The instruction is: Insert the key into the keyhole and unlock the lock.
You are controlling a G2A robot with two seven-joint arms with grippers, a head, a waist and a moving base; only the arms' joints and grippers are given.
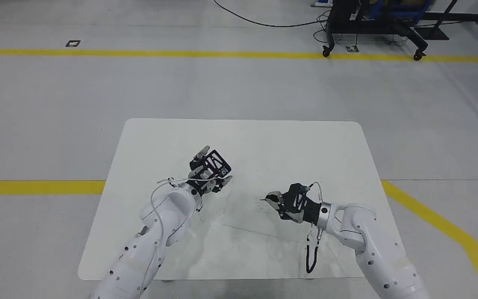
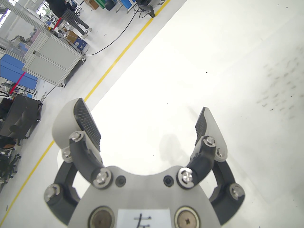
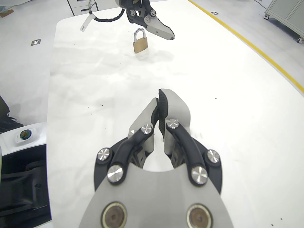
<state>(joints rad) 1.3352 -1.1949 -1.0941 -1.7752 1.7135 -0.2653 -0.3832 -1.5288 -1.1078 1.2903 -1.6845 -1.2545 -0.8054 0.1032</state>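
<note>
— Standing upright on the white table (image 3: 225,77), shackle up, is the brass lock (image 3: 140,45). What is nearest to it?
— The left gripper (image 2: 142,106). It hangs above and beside the lock with its fingers spread wide. The tips are well above the shackle, and neither touches it.
— And the right gripper (image 3: 159,95)?
— Well apart from the lock and pointing towards it, fingers pressed together at the tips. Whether anything is pinched between the pads cannot be told.

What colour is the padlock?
Brass-gold padlock with a silver shackle; clearest in the right wrist view.
</note>
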